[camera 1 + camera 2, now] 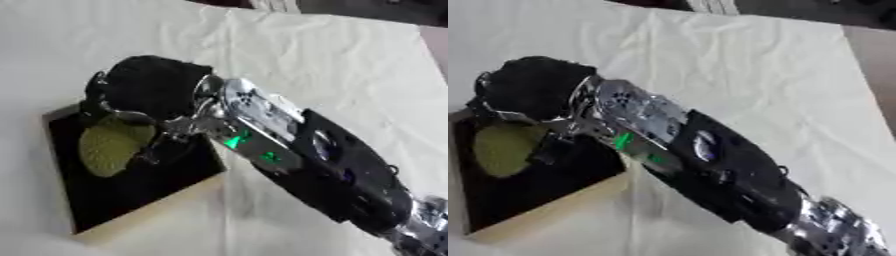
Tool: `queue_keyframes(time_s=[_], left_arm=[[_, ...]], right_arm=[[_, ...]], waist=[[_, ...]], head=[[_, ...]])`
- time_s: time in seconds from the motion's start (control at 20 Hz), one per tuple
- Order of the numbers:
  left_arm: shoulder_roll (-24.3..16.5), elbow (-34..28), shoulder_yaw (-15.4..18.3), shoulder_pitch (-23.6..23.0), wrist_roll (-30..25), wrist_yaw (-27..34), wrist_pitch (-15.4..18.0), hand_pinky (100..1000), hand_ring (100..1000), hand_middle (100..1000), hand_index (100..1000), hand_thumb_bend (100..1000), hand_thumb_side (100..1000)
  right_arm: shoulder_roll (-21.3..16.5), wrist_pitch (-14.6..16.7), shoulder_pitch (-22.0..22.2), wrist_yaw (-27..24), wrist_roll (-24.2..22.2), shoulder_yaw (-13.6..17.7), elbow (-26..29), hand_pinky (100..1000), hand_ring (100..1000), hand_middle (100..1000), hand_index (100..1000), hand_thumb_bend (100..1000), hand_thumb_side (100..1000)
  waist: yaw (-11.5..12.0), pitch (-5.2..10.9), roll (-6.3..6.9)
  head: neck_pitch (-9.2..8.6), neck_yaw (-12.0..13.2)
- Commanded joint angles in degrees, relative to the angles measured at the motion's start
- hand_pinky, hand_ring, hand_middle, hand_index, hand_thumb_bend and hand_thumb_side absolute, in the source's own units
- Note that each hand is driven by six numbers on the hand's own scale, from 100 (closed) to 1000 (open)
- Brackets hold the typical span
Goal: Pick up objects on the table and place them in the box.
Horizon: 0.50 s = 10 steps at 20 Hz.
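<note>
- the table (350, 65) is covered by a wrinkled white cloth, and a dark strip of floor is seen along the far edge.
- a shallow box (153, 212) with pale wooden walls and a black inside is set at the near left of the table, turned askew to the view.
- the right arm (332, 165) is stretched in from the lower right corner, and small green lights are shown on its silver wrist.
- the right hand (153, 87) is held over the far part of the box, its black back turned to the camera.
- a yellow-green, rounded object (109, 145) is seen inside the box, just under the hand.
- the fingers (114, 116) are curled down at the top edge of that object; whether it is gripped cannot be told.
- the left hand is not shown in either view.
</note>
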<state>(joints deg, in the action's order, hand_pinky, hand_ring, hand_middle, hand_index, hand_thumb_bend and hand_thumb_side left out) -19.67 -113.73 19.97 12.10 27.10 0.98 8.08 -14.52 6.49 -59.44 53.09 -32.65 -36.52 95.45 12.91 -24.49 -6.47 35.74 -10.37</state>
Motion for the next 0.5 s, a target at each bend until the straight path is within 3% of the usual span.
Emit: queue_keyframes(time_s=[0.05,0.1,0.5], left_arm=[[-0.7,-0.9,0.2,0.4,-0.2,0.3,0.0,501,503,542,717,289,590],[-0.7,-0.9,0.2,0.4,-0.2,0.2,0.0,501,503,542,717,289,590],[-0.6,-0.9,0.3,0.3,-0.1,0.2,-0.1,501,503,542,717,287,590]], right_arm=[[0.1,1.9,-0.6,1.1,-1.3,0.4,0.0,778,703,706,874,509,100],[0.0,2.4,-0.5,1.2,-1.8,0.5,0.0,801,749,761,904,573,100],[-1.4,3.8,0.0,3.9,-1.1,3.0,4.8,839,809,804,930,617,180]], waist=[[0.0,1.35,0.49],[0.0,1.36,0.49],[-0.4,1.43,0.62]], head=[[0.23,-0.1],[0.23,-0.1],[0.17,0.1]])
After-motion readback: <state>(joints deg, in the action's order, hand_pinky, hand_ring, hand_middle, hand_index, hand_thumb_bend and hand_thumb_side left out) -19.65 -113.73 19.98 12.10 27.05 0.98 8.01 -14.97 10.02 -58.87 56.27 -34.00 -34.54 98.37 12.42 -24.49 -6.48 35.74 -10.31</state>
